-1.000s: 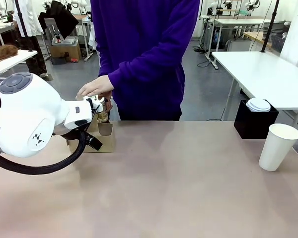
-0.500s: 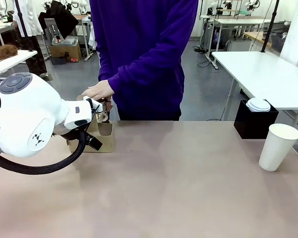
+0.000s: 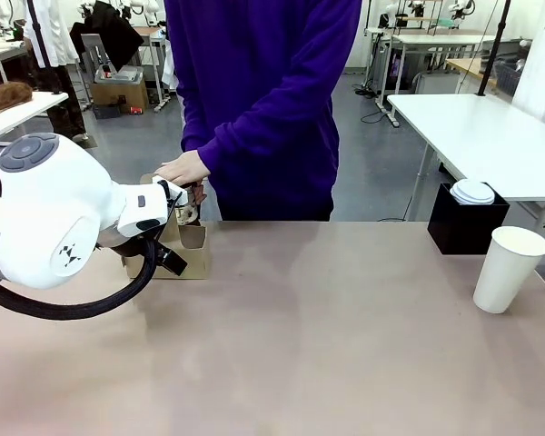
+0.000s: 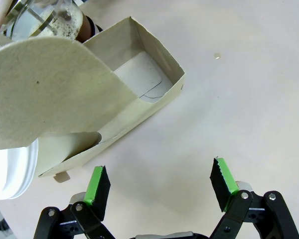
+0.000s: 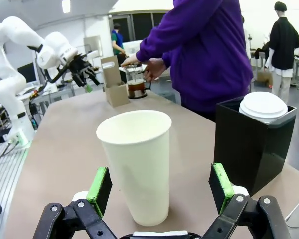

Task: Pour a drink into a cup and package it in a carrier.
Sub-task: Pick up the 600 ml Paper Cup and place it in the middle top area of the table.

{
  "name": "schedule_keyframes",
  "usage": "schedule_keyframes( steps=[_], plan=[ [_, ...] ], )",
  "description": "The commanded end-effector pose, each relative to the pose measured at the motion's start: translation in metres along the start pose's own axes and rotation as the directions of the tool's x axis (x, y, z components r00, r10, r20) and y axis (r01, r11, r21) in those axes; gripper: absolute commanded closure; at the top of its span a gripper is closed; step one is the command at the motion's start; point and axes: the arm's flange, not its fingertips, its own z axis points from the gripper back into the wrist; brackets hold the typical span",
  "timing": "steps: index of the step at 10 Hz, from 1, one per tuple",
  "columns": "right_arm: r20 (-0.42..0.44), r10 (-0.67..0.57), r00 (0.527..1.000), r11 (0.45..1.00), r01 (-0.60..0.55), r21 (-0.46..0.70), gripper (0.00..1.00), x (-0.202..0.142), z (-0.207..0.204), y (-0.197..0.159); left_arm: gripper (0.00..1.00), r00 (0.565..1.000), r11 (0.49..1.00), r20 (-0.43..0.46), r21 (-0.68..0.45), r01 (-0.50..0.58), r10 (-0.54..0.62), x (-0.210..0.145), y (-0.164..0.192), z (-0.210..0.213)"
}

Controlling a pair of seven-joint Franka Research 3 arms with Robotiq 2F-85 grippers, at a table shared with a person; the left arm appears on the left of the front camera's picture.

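- Since a second ago, the person's hand [image 3: 183, 168] has sunk a little on top of the press pot [image 3: 187, 207]. The right gripper has come down; the left arm, the cup and the carrier lie as they did.
- One cup [image 3: 509, 268] stands upright on the table [image 3: 327, 336] at about three o'clock in the front view, well apart from everything at the other end.
- One carrier [image 3: 193, 250] sits at about nine o'clock, with the one press pot just behind it at the far edge.
- In the right wrist view the drink [image 5: 136, 89] shows as a dark band low in the glass. Both of the person's hands are on the pot, one on top and one at the handle.
- One black box [image 3: 463, 222] stands on the table at two o'clock, with one white lid [image 3: 473, 192] on top.
- The left gripper [image 4: 162, 174] has its jaws spread wide over bare table with nothing between the pads. The carrier is at ten o'clock in its own view, and the one compartment seen into is empty.
- The right gripper [image 5: 159, 172] is equally wide apart and grips nothing. The cup stands at twelve o'clock between its fingers, with a gap on each side.
- In the front view the left arm's white body hides the carrier's near-left part and most of the pot.
- A white round rim [image 4: 10, 169] at nine o'clock in the left wrist view is cut off by the edge, and I cannot tell what it is.
- The raised handle panel hides the second compartment there.
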Motion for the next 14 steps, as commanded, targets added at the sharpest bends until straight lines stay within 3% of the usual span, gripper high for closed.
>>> schedule_keyframes(
  steps=[1,8,14],
  plan=[
    [-0.006,0.030,1.000,1.000,-0.030,-0.010,0.00,-0.010,-0.010,0.001,0.00,1.000,1.000,0.000,-0.001,0.000,0.000,0.000,0.000,0.000],
    [-0.067,0.016,0.998,1.000,-0.015,0.014,0.00,-0.026,-0.047,0.018,0.00,1.000,1.000,0.000,-0.001,0.000,0.000,0.000,0.000,0.000],
    [-0.052,0.007,0.999,0.999,-0.005,0.048,0.00,-0.038,-0.073,0.027,0.00,1.000,1.000,0.000,-0.001,0.000,0.000,0.000,0.000,0.000]
  ],
)
